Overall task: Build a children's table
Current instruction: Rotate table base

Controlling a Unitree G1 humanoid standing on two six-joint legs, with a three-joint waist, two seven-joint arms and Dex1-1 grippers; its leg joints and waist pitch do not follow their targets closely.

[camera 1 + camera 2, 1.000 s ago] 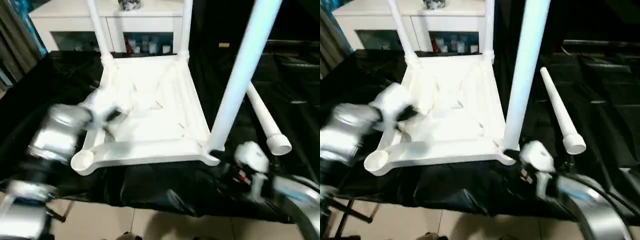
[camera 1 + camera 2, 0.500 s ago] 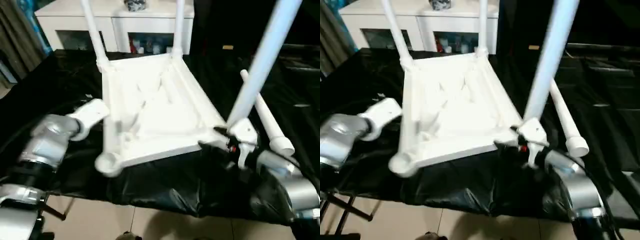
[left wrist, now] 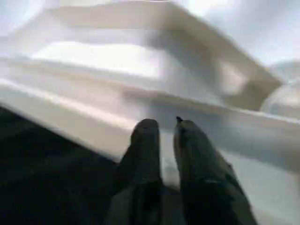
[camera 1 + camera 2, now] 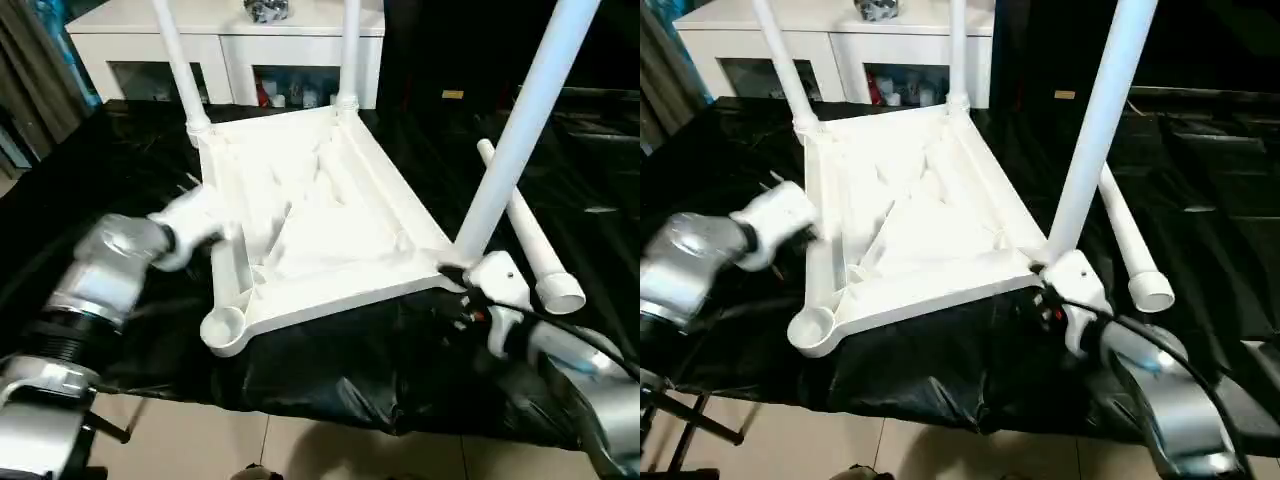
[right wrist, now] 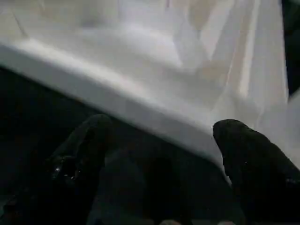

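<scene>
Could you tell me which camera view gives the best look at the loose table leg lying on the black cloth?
The right eye view: the loose leg lies beside the upturned tabletop, its far end hidden behind a fitted leg, its flared end clear. The left eye view shows it too, partly behind a fitted leg. The wrist views show the tabletop's edge instead.

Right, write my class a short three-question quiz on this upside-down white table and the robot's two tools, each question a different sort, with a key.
1. True or false: all four legs are fitted into the table top.
2. Multiple choice: the loose leg lies (A) on the black cloth at the robot's right, (B) on the cabinet, (C) inside the top.
3. Fill in: the right tool at the near right corner has its fingers ____.

Key: 1 false, three legs stand in sockets, the near left socket is empty; 2 A; 3 open.
</scene>
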